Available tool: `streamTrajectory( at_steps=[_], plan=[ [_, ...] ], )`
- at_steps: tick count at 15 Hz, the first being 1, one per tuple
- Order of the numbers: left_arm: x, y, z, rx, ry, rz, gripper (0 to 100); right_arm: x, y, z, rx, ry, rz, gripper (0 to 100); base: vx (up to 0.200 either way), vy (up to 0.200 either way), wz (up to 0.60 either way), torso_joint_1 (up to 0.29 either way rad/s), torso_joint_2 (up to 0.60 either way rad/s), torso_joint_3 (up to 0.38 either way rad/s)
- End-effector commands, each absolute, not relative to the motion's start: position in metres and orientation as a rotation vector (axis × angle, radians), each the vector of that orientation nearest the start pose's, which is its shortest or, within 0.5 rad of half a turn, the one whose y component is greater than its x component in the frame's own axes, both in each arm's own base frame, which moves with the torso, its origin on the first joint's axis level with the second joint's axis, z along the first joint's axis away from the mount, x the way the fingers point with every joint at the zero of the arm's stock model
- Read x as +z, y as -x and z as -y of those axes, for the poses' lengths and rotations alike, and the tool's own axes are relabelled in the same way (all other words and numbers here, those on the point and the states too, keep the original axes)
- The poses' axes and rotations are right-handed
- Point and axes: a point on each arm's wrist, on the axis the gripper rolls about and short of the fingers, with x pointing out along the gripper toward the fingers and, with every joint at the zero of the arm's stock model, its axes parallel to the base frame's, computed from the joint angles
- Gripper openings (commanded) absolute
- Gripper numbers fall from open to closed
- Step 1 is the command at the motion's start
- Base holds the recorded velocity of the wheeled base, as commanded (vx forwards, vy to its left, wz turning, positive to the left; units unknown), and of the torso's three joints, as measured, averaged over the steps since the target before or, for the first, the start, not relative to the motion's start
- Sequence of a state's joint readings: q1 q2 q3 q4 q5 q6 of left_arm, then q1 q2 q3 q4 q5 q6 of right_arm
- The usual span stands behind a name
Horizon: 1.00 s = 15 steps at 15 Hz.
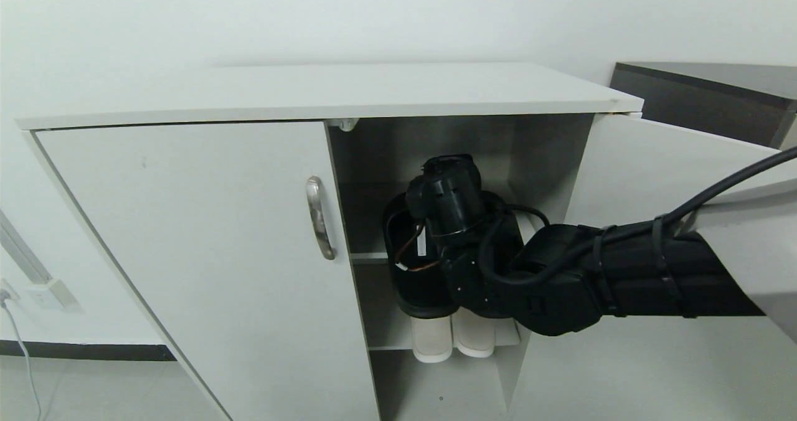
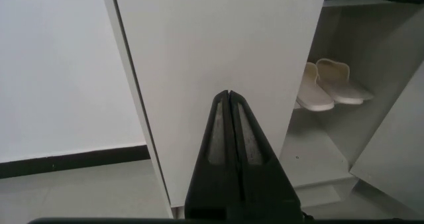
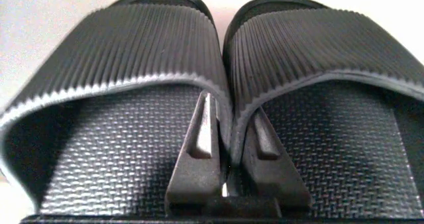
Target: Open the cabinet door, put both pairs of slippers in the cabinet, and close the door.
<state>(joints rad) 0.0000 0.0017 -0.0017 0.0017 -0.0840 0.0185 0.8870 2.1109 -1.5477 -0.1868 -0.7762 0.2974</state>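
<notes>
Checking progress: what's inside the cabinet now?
White slippers lie on a shelf; the right hand holds black slippers above them. The closed left door hides the other half.

cabinet (image 1: 373, 91) | first slipper pair (image 1: 434, 344) on shelf inside | second pair (image 1: 416, 296) just above it

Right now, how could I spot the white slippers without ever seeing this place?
Find the white cabinet with its right door open. On the lower shelf inside lie the white slippers, side by side. They are pale and lie free; the black slippers above them sit in the robot's right hand.
</notes>
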Motion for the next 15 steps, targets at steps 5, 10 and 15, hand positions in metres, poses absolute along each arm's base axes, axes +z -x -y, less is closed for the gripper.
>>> streamTrajectory(
  at_steps=[5, 10, 15],
  plan=[
    [0.076, 0.023, 0.002, -0.084, -0.017, -0.001, 0, 0.204, -0.324, -0.337, 0.024, -0.039, -0.271, 0, 0.000, 0.000, 0.00, 0.000, 0.00, 0.000],
    [0.076, 0.023, 0.002, -0.083, -0.018, -0.001, 0, 0.196, -0.349, -0.337, -0.015, -0.040, -0.274, 0, 0.000, 0.000, 0.00, 0.000, 0.00, 0.000],
    [0.076, 0.023, 0.002, -0.083, -0.018, -0.001, 0, 0.190, -0.354, -0.335, -0.027, -0.029, -0.286, 0, 0.000, 0.000, 0.00, 0.000, 0.00, 0.000]
  ],
)
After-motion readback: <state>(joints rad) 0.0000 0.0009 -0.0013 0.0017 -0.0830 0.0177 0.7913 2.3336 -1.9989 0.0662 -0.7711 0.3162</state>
